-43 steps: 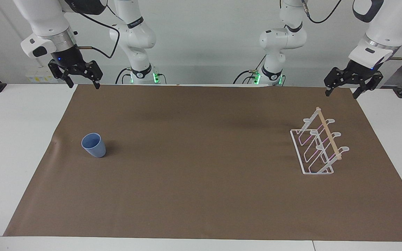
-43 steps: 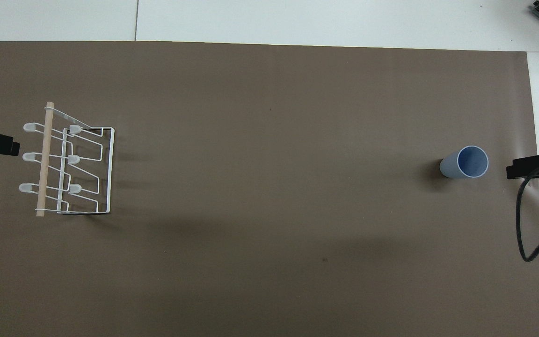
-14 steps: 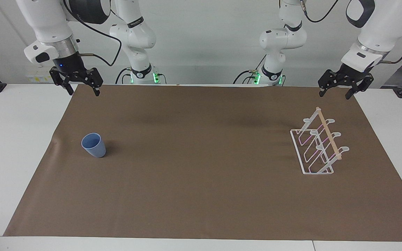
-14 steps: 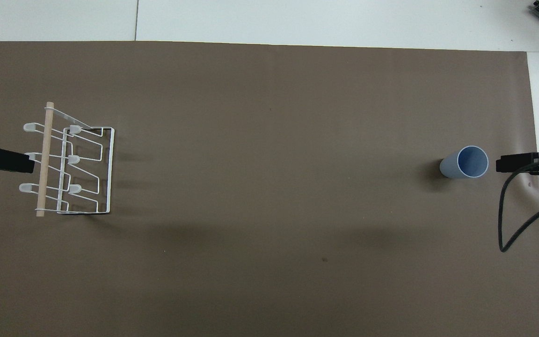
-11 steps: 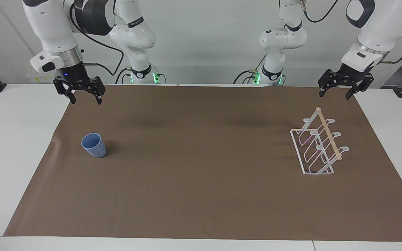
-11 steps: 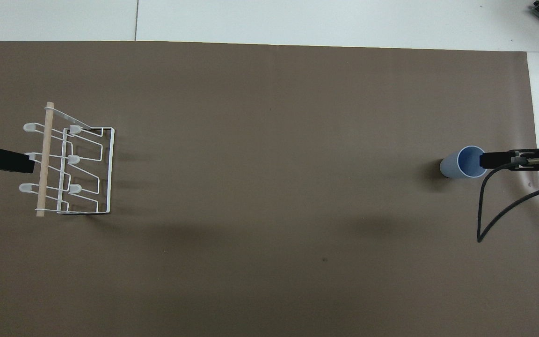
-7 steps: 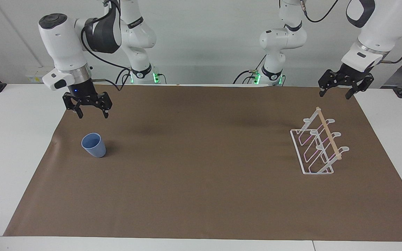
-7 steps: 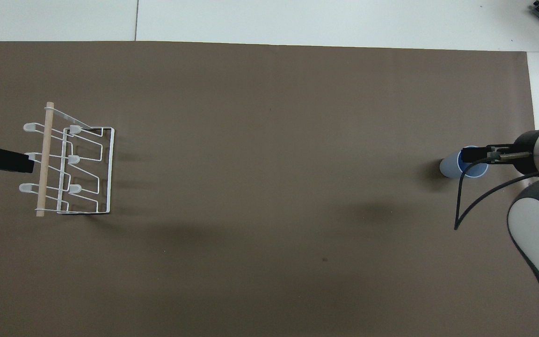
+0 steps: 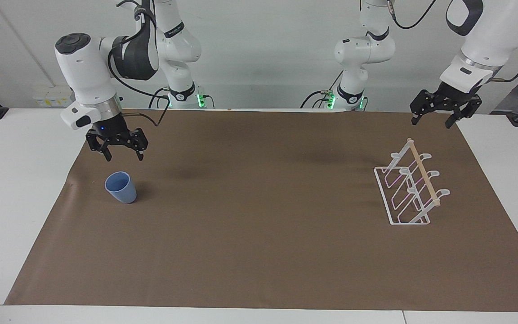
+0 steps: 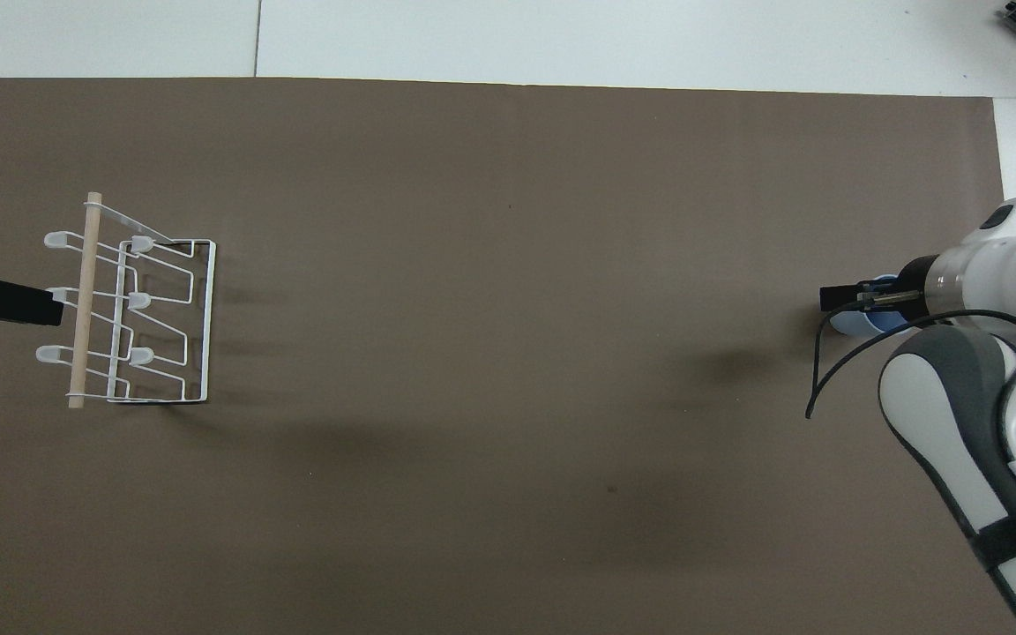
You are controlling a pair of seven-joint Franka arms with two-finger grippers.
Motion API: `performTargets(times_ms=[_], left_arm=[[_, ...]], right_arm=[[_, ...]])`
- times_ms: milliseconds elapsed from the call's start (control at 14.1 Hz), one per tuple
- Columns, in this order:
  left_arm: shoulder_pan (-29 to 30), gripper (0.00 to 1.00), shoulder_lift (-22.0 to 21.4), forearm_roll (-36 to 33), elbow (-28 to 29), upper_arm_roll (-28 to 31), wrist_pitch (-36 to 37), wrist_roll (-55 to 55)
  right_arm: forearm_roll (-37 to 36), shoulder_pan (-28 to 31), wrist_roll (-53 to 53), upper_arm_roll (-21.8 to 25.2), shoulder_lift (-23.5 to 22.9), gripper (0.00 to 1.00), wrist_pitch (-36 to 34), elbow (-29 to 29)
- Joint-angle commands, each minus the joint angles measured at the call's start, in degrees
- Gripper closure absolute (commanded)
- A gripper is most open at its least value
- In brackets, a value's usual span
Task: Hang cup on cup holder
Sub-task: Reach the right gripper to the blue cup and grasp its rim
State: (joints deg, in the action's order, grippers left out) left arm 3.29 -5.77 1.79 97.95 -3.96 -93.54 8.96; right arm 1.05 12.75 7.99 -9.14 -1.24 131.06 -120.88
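Whereas the right gripper (image 9: 122, 155) earlier hung at the mat's edge, facing we see it over the upright cup (image 9: 120, 187), fingers spread, empty; the left gripper (image 9: 433, 119), spread, empty, waits unchanged above the cup holder (image 9: 409, 188). Overhead, the right arm now hides most of the cup (image 10: 843, 321).

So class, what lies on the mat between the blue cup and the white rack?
Nothing: only bare brown mat between cup and rack, clearest in the facing view.

A big brown mat (image 9: 259, 234) covers most of the white table (image 9: 11, 189), filling the picture's middle.
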Motion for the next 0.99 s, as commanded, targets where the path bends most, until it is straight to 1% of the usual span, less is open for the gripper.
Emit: performTargets(times_ms=[0, 212, 566, 920], left_arm=[[-0.4, 0.00, -1.9, 0.6, 2.5, 0.4, -1.6, -0.3], [-0.3, 0.00, -2.0, 0.6, 2.5, 0.4, -1.6, -0.3], [-0.4, 0.00, -2.0, 0.6, 2.5, 0.4, -1.6, -0.3], [-0.3, 0.00, -2.0, 0.6, 2.5, 0.4, -1.6, -0.3]], right_arm=[[1.2, 0.0, 2.3, 0.1, -3.0, 0.00, 4.2, -0.6], [1.2, -0.1, 2.4, 0.1, -4.1, 0.00, 6.1, -0.7], [1.0, 0.8, 7.3, 0.3, -3.9, 0.00, 6.6, -2.0], [0.4, 2.4, 8.6, 0.3, -3.8, 0.00, 6.9, -2.6]])
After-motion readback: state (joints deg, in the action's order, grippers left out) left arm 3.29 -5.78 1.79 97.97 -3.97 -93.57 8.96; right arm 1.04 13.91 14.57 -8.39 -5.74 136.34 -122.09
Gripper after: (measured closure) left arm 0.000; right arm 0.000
